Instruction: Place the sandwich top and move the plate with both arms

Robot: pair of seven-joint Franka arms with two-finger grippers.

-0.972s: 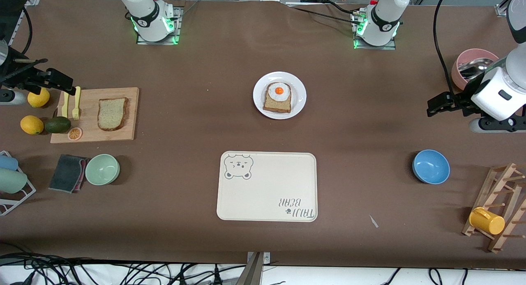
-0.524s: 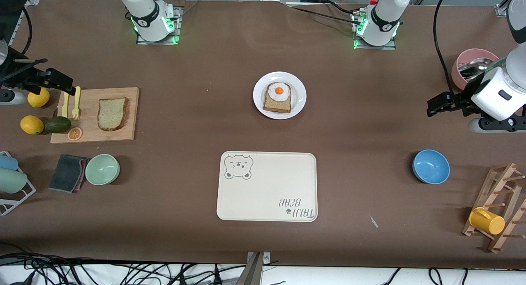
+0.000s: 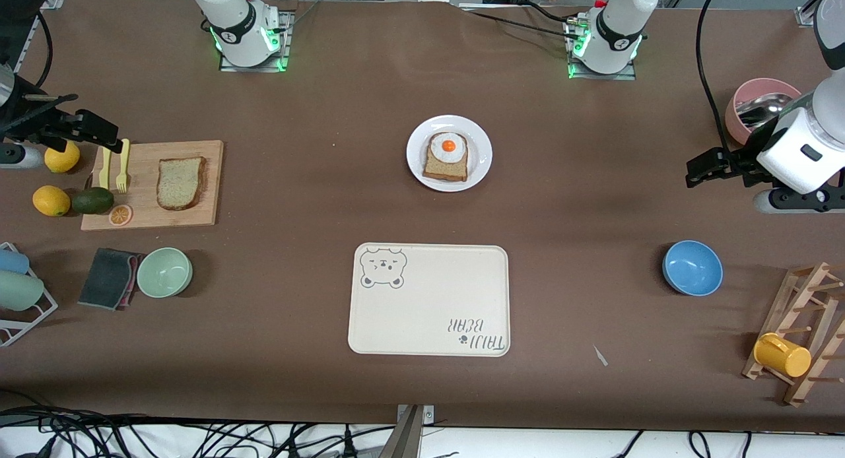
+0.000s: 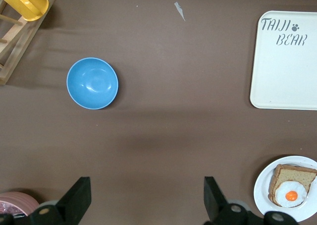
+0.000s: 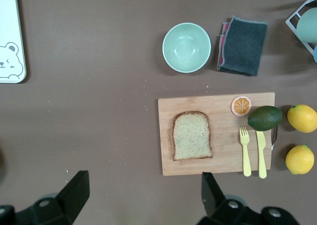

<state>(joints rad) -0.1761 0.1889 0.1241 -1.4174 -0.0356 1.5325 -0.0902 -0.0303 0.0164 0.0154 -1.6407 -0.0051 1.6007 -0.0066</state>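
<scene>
At frame edges both grippers, left and right, hang wide open, empty; bread awaits pickup, probably for the plate.

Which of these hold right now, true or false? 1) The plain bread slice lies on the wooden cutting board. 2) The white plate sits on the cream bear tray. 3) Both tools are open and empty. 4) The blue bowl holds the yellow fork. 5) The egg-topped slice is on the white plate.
1) The speckled tan-brown bread slice lies on the wooden cutting board: true.
2) False: the small round white plate rests on the brown table, farther from the front camera than the cream rectangular bear tray.
3) The left tool and right tool are open and empty: true.
4) False: the blue bowl is empty; the yellow fork lies on the board.
5) The egg-topped slice is on the plate: true.
</scene>
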